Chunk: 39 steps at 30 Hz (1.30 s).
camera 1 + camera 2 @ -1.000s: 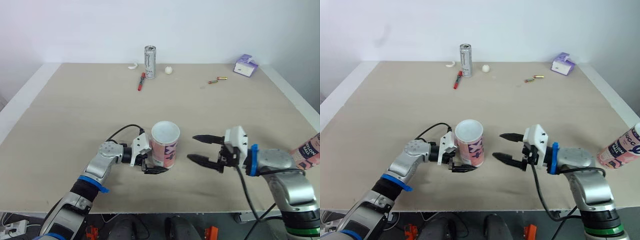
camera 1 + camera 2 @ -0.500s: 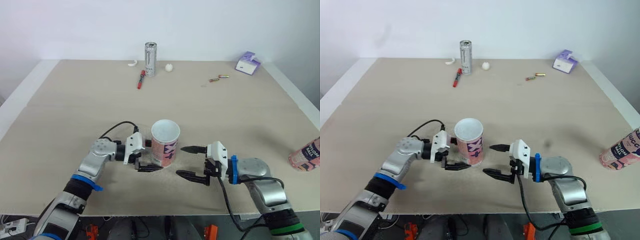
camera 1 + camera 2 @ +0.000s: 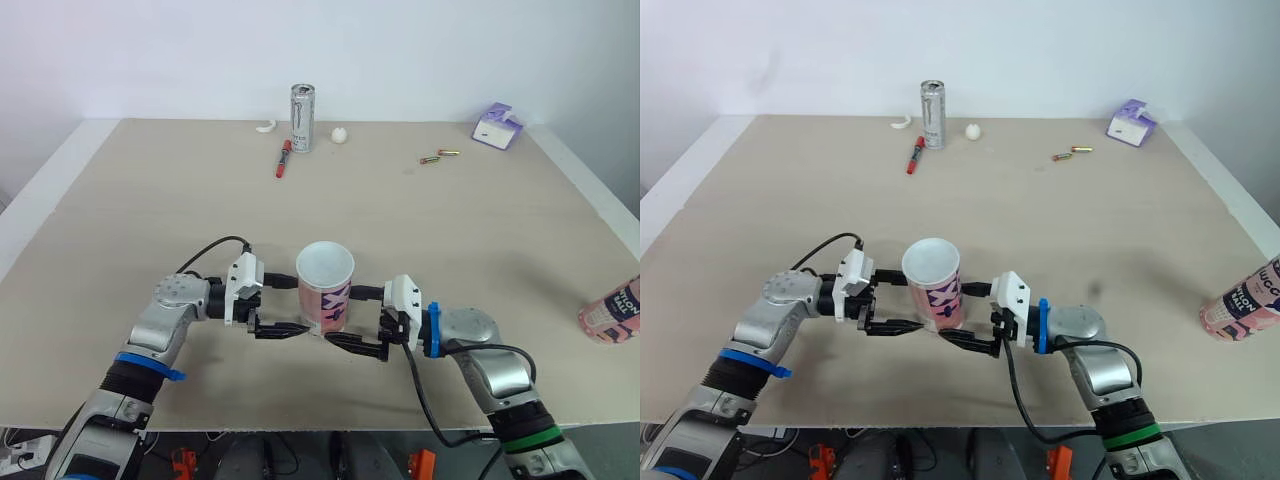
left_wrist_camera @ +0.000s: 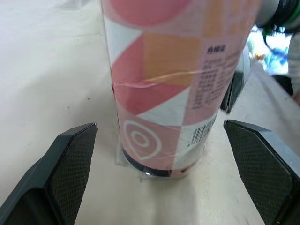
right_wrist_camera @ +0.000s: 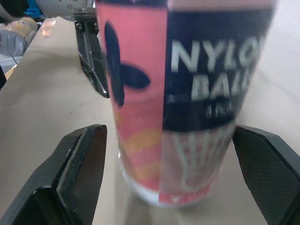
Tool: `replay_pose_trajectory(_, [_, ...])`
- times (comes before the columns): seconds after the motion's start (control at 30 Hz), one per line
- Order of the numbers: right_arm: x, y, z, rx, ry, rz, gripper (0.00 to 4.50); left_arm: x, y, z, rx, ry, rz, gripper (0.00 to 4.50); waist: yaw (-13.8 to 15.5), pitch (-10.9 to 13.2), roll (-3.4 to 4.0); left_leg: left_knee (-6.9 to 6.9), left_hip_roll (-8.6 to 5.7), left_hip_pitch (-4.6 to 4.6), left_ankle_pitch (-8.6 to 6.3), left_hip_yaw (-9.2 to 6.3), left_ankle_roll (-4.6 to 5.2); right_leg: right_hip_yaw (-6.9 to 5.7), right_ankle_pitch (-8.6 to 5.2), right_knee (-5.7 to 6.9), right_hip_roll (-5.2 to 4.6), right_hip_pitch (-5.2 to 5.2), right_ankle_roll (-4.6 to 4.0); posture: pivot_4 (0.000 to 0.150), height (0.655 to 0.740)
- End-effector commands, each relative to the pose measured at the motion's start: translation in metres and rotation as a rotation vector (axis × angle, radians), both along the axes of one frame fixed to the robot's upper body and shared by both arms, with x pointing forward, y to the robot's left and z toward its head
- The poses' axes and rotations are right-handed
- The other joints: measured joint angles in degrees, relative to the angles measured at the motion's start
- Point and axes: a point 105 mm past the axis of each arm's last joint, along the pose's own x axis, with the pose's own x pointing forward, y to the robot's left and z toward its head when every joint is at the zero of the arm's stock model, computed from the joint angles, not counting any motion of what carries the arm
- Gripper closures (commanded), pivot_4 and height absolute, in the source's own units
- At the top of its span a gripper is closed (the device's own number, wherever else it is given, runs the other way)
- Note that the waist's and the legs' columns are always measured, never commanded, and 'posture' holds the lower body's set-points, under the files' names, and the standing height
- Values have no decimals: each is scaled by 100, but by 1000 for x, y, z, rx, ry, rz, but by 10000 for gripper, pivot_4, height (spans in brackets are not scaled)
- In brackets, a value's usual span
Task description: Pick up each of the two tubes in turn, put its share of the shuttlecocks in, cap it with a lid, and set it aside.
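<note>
A pink patterned tube [image 3: 325,290] stands upright near the table's front, its top closed with a whitish lid. My left gripper [image 3: 288,308] reaches it from the left and is open, one finger on each side of the base. In the left wrist view both fingers [image 4: 70,173] stand apart from the tube [image 4: 168,93]. From the right, my right gripper [image 3: 352,318] is open too and straddles the same base; its fingers [image 5: 84,173] flank the tube [image 5: 187,103] without touching. A second pink tube [image 3: 1243,300] stands at the table's right edge.
At the back stand a silver can [image 3: 301,118], a red marker [image 3: 282,160], a white ball [image 3: 339,135] and a small white piece [image 3: 264,129]. A purple box [image 3: 496,127] and two small cylinders [image 3: 437,157] lie back right.
My right gripper has moved left, from well clear of the tube to straddling its base. My left gripper has drawn back slightly to the left. The tube stays upright.
</note>
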Motion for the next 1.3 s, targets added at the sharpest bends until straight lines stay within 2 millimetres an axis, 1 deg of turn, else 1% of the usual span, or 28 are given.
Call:
replay_pose_trajectory(0.03, [3, 5, 6, 14, -31, 7, 304, -2, 4, 10, -16, -39, -3, 0, 0, 0, 0, 0, 0, 0, 0, 0, 0, 0, 0, 0, 0, 0, 0, 1500, 7400])
replay_pose_trajectory(0.2, [9, 18, 1, 13, -26, 21, 304, -7, 10, 10, -4, -61, -3, 0, -15, 0, 0, 0, 0, 0, 0, 0, -1, 0, 0, 0, 0, 0, 0, 1500, 7400])
replay_pose_trajectory(0.37, [13, 25, -2, 15, -21, 29, 304, -11, 12, 11, -10, -68, -3, 0, -15, 1, 0, 0, 3, 2, 4, 0, -7, 2, 2, 6, 4, -3, -4, 1500, 7400])
replay_pose_trajectory(0.6, [19, 35, -1, 25, -32, 35, 304, -12, 15, 8, -16, -71, 18, 0, -15, 1, 0, 2, 1, 2, 9, 3, -15, 4, 7, 6, 0, -2, -3, 1500, 7400])
replay_pose_trajectory(0.67, [18, 35, -3, 5, -35, 49, 5261, -11, 16, 7, -11, -74, 25, 0, -16, 1, 0, 2, 2, 3, 10, 3, -17, 3, 8, 7, 1, -2, -4, 1500, 7400])
replay_pose_trajectory(0.7, [18, 35, -4, 0, -38, 51, 6897, -11, 15, 7, -11, -75, 28, 0, -15, 1, 0, 2, 3, 4, 12, 2, -20, 3, 9, 11, 3, -2, -6, 1500, 7400])
replay_pose_trajectory(0.73, [18, 34, -4, -7, -44, 52, 11456, -10, 15, 6, -11, -76, 29, 0, -15, 1, 0, 2, 3, 4, 12, 2, -20, 3, 9, 11, 3, -2, -6, 1500, 7400])
replay_pose_trajectory(0.93, [17, 30, 0, 4, -61, 31, 11456, -10, 12, 7, -15, -87, 27, 0, -15, 1, 0, 3, 2, 5, 13, 3, -22, 3, 11, 11, 2, 0, -6, 1500, 7400])
replay_pose_trajectory(1.0, [16, 24, 4, 18, -69, -2, 11456, -9, 9, 10, -23, -97, 22, 0, -15, 1, 0, 3, 2, 6, 14, 3, -22, 3, 11, 11, 2, 0, -5, 1500, 7400])
replay_pose_trajectory(1.07, [18, 10, 12, 63, -69, -100, 11456, -8, 5, 14, -31, -105, 12, 0, -15, 1, 0, 3, 2, 5, 14, 3, -22, 3, 11, 11, 1, 0, -5, 1500, 7400])
replay_pose_trajectory(1.13, [26, -17, 21, 135, -62, -291, 11456, -9, 1, 16, -39, -108, -2, 0, 12, 1, 0, 3, -1, 2, 14, -1, -23, 2, 10, 11, -2, 1, -2, 1500, 7400])
replay_pose_trajectory(1.17, [31, -36, 25, 167, -64, -417, 11456, -10, -1, 17, -41, -108, -11, 0, 13, 1, 0, 3, -1, 2, 14, 2, -23, 4, 10, 11, -3, 0, -2, 1500, 7400])
replay_pose_trajectory(1.2, [38, -62, 28, 197, -70, -578, 11456, -11, -3, 17, -43, -107, -20, 0, 12, 1, 0, 3, -1, 1, 14, 3, -23, 4, 10, 11, -3, -1, -2, 1500, 7400])
replay_pose_trajectory(1.23, [42, -80, 29, 212, -73, -678, 11456, -11, -4, 17, -44, -106, -25, 0, 14, 1, 0, 4, -4, 1, 14, 2, -24, 5, 11, 11, -5, 0, 0, 1500, 7400])
replay_pose_trajectory(1.27, [46, -103, 30, 229, -74, -810, 11456, -11, -5, 18, -46, -105, -32, 0, 20, 1, 0, 4, -4, 0, 14, 2, -24, 4, 11, 10, -7, 1, 0, 1500, 7400])
replay_pose_trajectory(1.3, [48, -122, 29, 239, -78, -913, 11456, -11, -6, 18, -48, -103, -35, 0, 31, 1, 0, 4, -5, 0, 14, 3, -24, 5, 12, 10, -7, 1, 1, 1500, 7400])
